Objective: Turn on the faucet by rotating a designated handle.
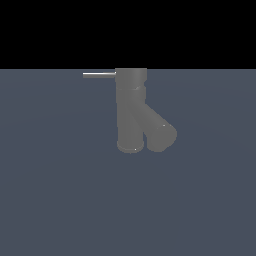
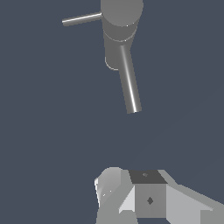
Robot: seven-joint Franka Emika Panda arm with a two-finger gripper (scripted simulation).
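Faucet [image 1: 132,107] stands mid-scene on a flat slate-blue floor [image 1: 60,200]; arm not in the exterior view at all. Handle [image 1: 99,74] juts level from the top section toward the exterior view's left, untouched.

Gripper [image 2: 131,197] shows only in the wrist view, as white faceted blocks with a dark pad face, well apart from the faucet. Fingertips are cut off by the frame edge, so cannot tell whether the jaws stand apart or together.

Step in hand, as I judge it: the approach. To do it well, bring the fingers in beside the rod near its free end, where leverage is best, then push sideways in an arc about the upright body. Keep clear of the spout [image 1: 160,131], which branches low toward the exterior view's right.

Materials: body matte dark grey, thick upright cylinder with stubby angled branch, Y-shaped. Handle far slimmer, straight, brighter metallic sheen. Likely slick, so a push may suit better than a pinch
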